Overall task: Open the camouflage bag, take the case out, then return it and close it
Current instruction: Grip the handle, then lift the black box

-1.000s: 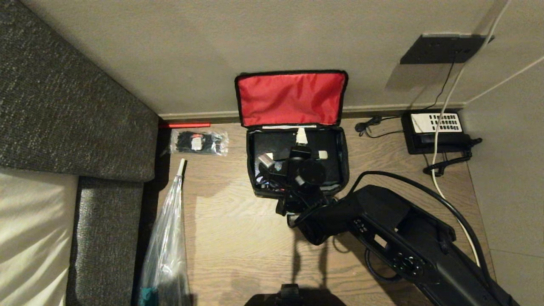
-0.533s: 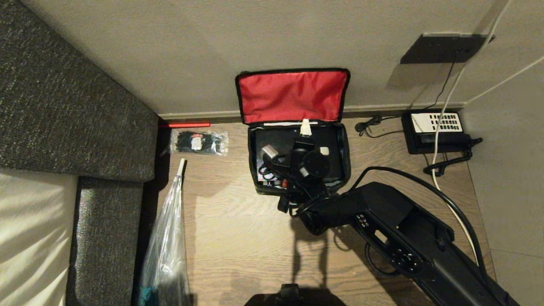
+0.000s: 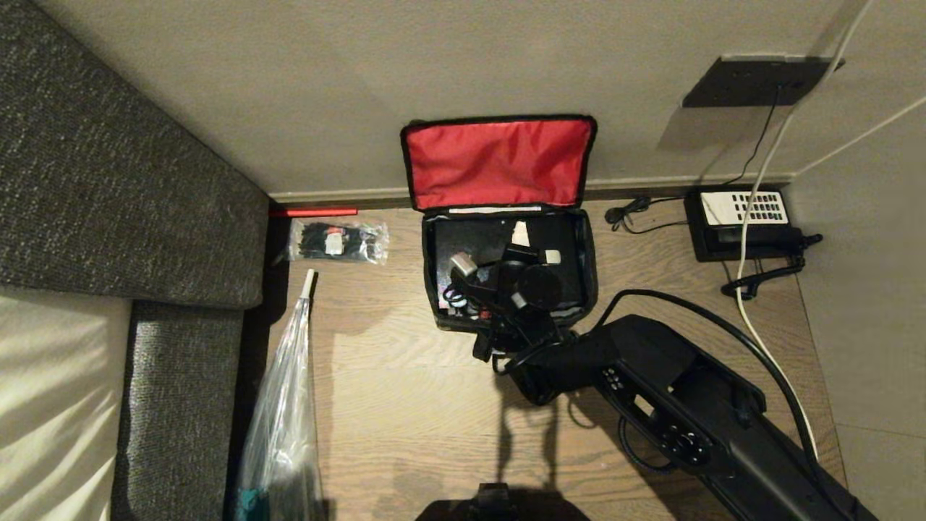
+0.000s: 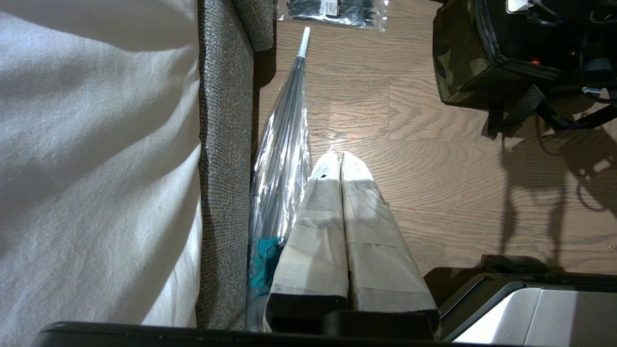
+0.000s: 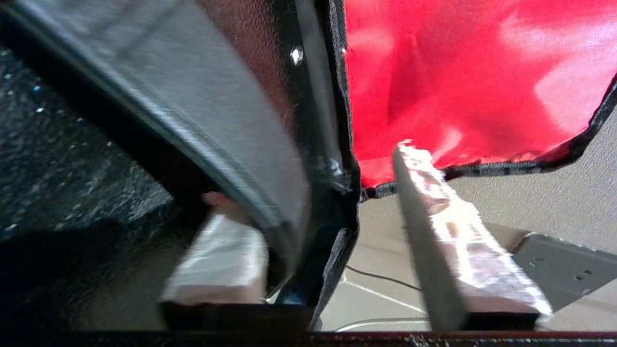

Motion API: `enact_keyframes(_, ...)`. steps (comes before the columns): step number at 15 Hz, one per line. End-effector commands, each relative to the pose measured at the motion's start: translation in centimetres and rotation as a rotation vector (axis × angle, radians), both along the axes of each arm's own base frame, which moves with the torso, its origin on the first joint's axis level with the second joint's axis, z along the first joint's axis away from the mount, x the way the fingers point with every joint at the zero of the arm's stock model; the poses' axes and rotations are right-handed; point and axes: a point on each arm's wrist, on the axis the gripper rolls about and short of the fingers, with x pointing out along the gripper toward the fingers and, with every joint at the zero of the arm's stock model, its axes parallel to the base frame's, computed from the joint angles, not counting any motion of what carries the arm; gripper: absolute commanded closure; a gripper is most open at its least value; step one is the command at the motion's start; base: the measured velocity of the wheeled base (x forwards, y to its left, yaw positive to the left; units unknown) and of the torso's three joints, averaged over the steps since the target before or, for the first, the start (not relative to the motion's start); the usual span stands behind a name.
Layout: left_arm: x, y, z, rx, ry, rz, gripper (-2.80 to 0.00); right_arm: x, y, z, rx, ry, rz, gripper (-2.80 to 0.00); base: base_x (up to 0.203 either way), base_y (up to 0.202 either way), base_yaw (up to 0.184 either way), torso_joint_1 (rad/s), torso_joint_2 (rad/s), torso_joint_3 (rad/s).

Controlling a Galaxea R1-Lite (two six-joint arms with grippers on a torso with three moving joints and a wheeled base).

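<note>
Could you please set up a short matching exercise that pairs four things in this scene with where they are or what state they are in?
Things:
1. camouflage bag
2. case
3. desk phone
4. left gripper

States:
A. shut, over bare floor
B. lying inside the bag
C. lid up against the wall
D. on the floor, right of the bag

Pairs: 1-C, 2-B, 3-D, 4-A

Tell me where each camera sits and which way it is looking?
Head view: up on the robot's head, looking down at the camouflage bag on the floor; the right arm reaches into it.
Left wrist view: on the parked left arm, looking along the left gripper at the floor by the sofa.
Right wrist view: behind the right gripper, facing the bag's red lid.
All three show the bag.
</note>
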Motion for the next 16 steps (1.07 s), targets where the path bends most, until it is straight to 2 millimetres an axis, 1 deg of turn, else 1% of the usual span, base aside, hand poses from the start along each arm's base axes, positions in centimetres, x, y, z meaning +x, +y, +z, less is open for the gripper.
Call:
enact_keyframes(1,0.0,0.0,-0.1,0.0,0.001,0.001,0.0,-0.3,0.3,0.0,0.002,-0.011,0.002,0.0,0.0,0.0,0.0,0.0,0.0,0.0)
enact_keyframes(5,0.0,0.0,-0.1,0.0,0.001,0.001,0.0,-1.3,0.8,0.0,0.005,-0.003,0.02,0.0,0.0,0.0,0.0,0.0,0.0,0.0)
enact_keyframes(7,0.0,0.0,-0.1,0.0,0.004,0.001,0.0,-2.0,0.7,0.5,0.012,0.015,0.031,0.0,0.0,0.0,0.0,0.0,0.0,0.0)
enact_keyframes(8,0.0,0.0,-0.1,0.0,0.006,0.001,0.0,-2.5,0.7,1.2,0.016,0.017,0.034,0.0,0.0,0.0,0.0,0.0,0.0,0.0)
enact_keyframes(9,0.0,0.0,-0.1,0.0,0.006,0.001,0.0,-3.1,1.0,2.2,0.024,0.012,0.037,0.0,0.0,0.0,0.0,0.0,0.0,0.0)
enact_keyframes(10,0.0,0.0,-0.1,0.0,0.006,0.001,0.0,-3.6,1.3,2.8,0.027,0.011,0.043,0.0,0.0,0.0,0.0,0.0,0.0,0.0)
enact_keyframes(12,0.0,0.0,-0.1,-0.002,0.003,0.001,0.0,-6.0,2.4,7.0,0.05,-0.032,0.071,0.0,0.0,0.0,0.0,0.0,0.0,0.0)
enact_keyframes(13,0.0,0.0,-0.1,0.0,0.003,0.001,0.0,-7.3,2.9,8.8,0.04,-0.048,0.077,0.0,0.0,0.0,0.0,0.0,0.0,0.0)
enact_keyframes(14,0.0,0.0,-0.1,0.0,0.003,0.001,0.0,-8.7,3.6,9.9,0.025,-0.053,0.089,0.0,0.0,0.0,0.0,0.0,0.0,0.0)
enact_keyframes(15,0.0,0.0,-0.1,0.0,0.003,0.001,0.0,-9.7,3.8,10.4,0.012,-0.047,0.101,0.0,0.0,0.0,0.0,0.0,0.0,0.0)
enact_keyframes(16,0.0,0.0,-0.1,-0.001,0.003,0.001,0.0,-10.3,3.7,10.8,0.005,-0.043,0.107,0.0,0.0,0.0,0.0,0.0,0.0,0.0)
